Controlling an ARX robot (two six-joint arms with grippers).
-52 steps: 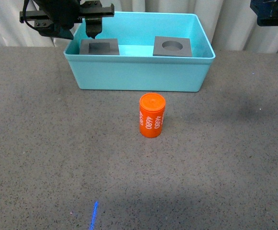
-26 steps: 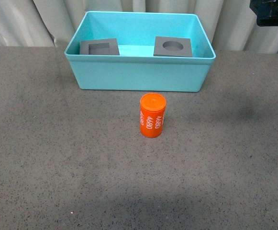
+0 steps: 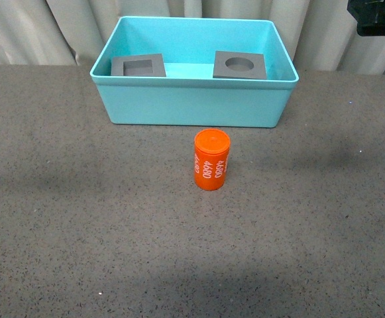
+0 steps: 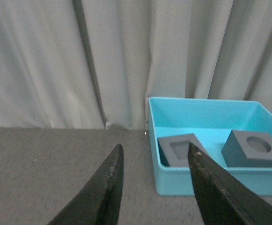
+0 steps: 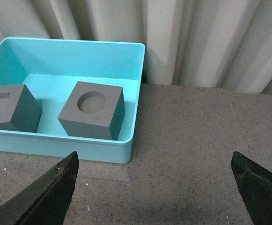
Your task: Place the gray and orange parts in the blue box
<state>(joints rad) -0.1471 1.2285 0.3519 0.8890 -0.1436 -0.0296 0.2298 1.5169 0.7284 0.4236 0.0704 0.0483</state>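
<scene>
Square-hollow cube (image 3: 138, 65) and round-hollow cube (image 3: 240, 65) sit in blue box (image 3: 192, 106) at bench's far edge. Orange cylinder (image 3: 211, 160) stands outside, mid-bench, last part left. Left claw (image 4: 155, 147), right claw (image 5: 154, 157) both apart, empty, likely readied for it.

I see the blue box (image 3: 192, 109) at the far side of the table (image 3: 59, 218), long side toward me. It is a turquoise bin with a rimmed edge and slightly tapered walls. Two matte gray parts already rest flat on its floor, well apart. The cube with the square recess (image 3: 138, 65) sits at the left end, turned a little off square to the walls. The cube with the round recess (image 3: 240, 65) sits toward the right. The orange cylinder (image 3: 211, 159) stands upright on the table in front of the box, near the middle of its front wall and clear of it. "4680" runs in white down its side.
</scene>
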